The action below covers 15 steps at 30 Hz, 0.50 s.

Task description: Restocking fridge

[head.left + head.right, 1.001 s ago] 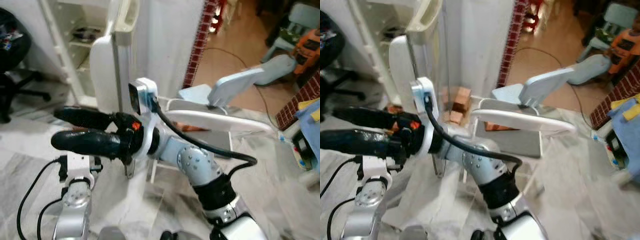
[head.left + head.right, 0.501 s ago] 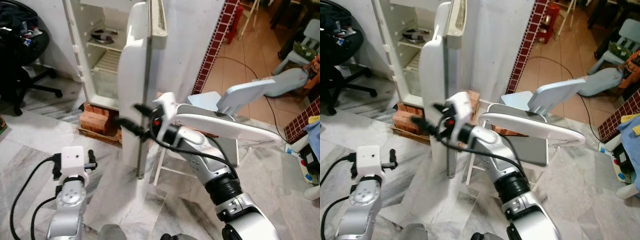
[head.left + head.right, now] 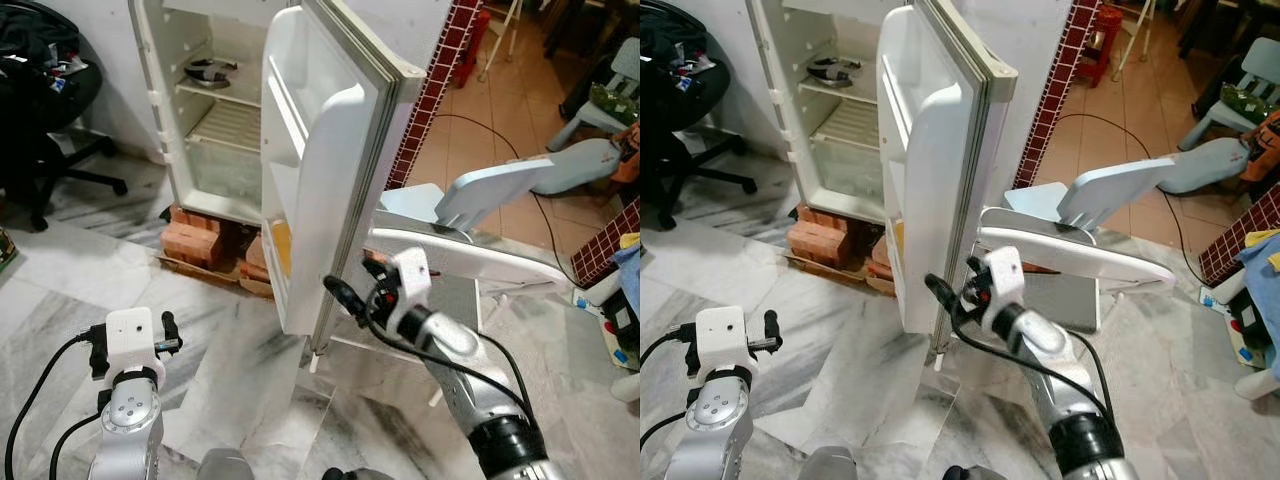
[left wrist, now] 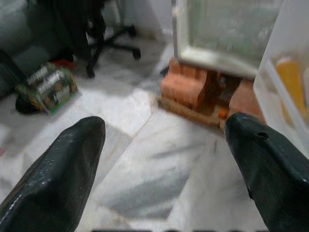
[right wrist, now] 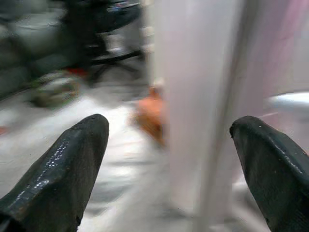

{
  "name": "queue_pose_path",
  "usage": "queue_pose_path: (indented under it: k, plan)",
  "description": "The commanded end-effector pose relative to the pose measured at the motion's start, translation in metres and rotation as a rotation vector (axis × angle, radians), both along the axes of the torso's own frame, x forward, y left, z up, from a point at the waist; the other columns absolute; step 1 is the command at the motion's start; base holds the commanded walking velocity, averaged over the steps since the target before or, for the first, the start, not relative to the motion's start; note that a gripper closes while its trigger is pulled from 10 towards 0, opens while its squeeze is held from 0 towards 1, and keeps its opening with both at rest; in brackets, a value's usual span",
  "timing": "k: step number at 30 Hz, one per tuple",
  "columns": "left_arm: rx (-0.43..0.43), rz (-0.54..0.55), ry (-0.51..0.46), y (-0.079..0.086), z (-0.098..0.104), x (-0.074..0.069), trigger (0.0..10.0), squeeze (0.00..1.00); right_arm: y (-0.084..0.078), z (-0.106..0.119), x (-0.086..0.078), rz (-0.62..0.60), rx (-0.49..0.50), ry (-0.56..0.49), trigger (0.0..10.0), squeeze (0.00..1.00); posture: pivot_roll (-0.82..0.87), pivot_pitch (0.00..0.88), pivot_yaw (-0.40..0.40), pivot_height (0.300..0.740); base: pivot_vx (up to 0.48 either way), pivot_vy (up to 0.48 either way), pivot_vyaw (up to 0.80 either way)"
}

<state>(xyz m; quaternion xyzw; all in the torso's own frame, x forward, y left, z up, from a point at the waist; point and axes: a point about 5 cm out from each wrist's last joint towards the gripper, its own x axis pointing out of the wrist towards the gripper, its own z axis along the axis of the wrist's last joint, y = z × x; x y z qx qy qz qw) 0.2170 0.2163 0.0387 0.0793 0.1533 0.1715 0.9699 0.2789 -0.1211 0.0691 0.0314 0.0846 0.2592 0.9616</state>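
Note:
The white fridge (image 3: pixel 170 120) stands open, with a dark grey item on an upper shelf. Its door (image 3: pixel 325 170) is swung out toward me, inner shelves showing, and a yellow bottle (image 3: pixel 282 245) stands in the lower door shelf. My right gripper (image 3: pixel 342 297) is open at the door's lower free edge. In the right wrist view the pale door edge (image 5: pixel 193 96) stands ahead between the two spread fingers (image 5: pixel 67 164). My left gripper (image 4: pixel 164 121) is open and empty, held low over the marble floor left of the door, facing the bricks (image 4: pixel 188 92).
The fridge rests on red bricks (image 3: pixel 200 238). A black office chair (image 3: pixel 50 110) stands at the left. A white folding chair (image 3: pixel 470 255) and a pale blue seat (image 3: pixel 520 180) sit right of the door, behind my right arm. A cable (image 3: pixel 480 125) lies on the tiled floor.
The fridge door has swung wider to the right, so its inner shelves now show. My right gripper has dropped to the door's lower edge. The left arm has shifted slightly.

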Motion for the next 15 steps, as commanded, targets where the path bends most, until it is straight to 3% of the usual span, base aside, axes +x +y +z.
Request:
queue_pose_path:
  k: [1, 3, 4, 8, 13, 15]
  plan:
    - [0.017, -0.005, -0.050, 0.001, 0.008, 0.002, 10.0, 0.00, -0.013, 0.013, 0.006, -0.117, -0.032, -0.087, 10.0, 0.00, 0.20, 0.000, -0.079, 0.740, 0.000, 0.000, 0.00]
    - [-0.003, -0.015, -0.067, 0.000, 0.010, 0.002, 10.0, 0.00, -0.015, 0.015, 0.006, -0.132, -0.024, -0.107, 10.0, 0.00, 0.20, 0.000, -0.076, 0.740, 0.000, 0.000, 0.00]
    - [0.014, -0.029, -0.075, -0.001, 0.011, 0.002, 10.0, 0.00, -0.014, 0.017, 0.006, -0.119, -0.070, -0.152, 10.0, 0.00, 0.19, 0.000, -0.073, 0.740, 0.000, 0.000, 0.00]
    - [0.009, -0.008, -0.086, -0.001, 0.011, -0.004, 10.0, 0.00, -0.006, 0.016, 0.004, -0.099, -0.024, -0.123, 10.0, 0.00, 0.18, 0.000, -0.051, 0.740, 0.000, 0.000, 0.00]
    - [-0.013, -0.044, -0.127, -0.005, 0.011, -0.013, 10.0, 0.00, -0.018, 0.019, 0.001, -0.248, 0.027, -0.129, 10.0, 0.00, 0.18, 0.000, -0.058, 0.740, 0.000, 0.000, 0.00]
    - [-0.030, -0.106, -0.190, -0.011, 0.018, -0.012, 10.0, 0.00, -0.020, 0.018, -0.002, -0.277, 0.016, -0.140, 10.0, 0.00, 0.18, 0.000, -0.060, 0.740, 0.000, 0.000, 0.00]
